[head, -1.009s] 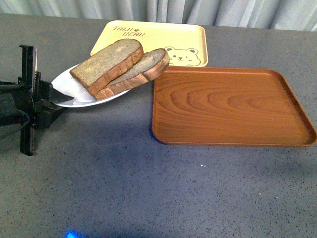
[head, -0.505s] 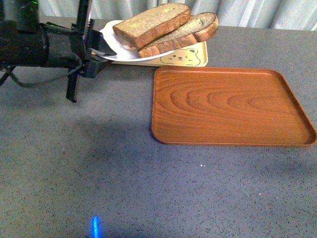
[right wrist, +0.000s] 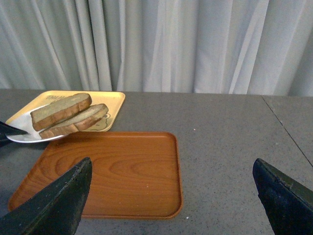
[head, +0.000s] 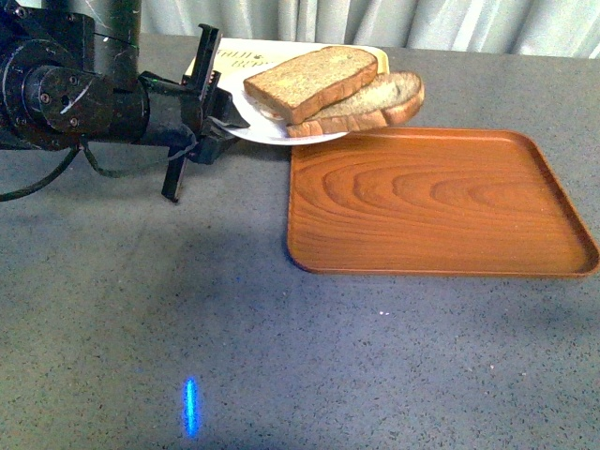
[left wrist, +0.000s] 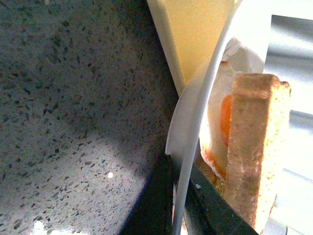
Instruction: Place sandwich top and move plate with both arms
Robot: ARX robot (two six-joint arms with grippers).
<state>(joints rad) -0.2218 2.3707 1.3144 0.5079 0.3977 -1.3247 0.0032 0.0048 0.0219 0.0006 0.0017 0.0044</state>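
Observation:
The white plate [head: 251, 127] is held off the table, level, over the yellow tray and the wooden tray's far left corner. The square sandwich top [head: 314, 80] lies on the round-ended slice [head: 389, 101]. My left gripper [head: 221, 116] is shut on the plate's left rim. In the left wrist view the rim [left wrist: 195, 122] runs between the black jaws of the gripper [left wrist: 177, 205], with the bread [left wrist: 254, 147] and an orange and white filling [left wrist: 222, 122] beside it. My right gripper [right wrist: 171, 205] is open and empty, short of the wooden tray's near side; the plate [right wrist: 19, 131] and the sandwich top [right wrist: 61, 110] show far off.
A brown wooden tray [head: 431, 202] lies right of centre on the grey table; it also shows in the right wrist view [right wrist: 107, 171]. The yellow bear-print tray [head: 234, 56] lies behind the plate, mostly hidden. Curtains hang along the table's far edge.
My left arm has lifted the plate with the sandwich off the table and carried it right, first over the yellow tray, now reaching the wooden tray's corner.

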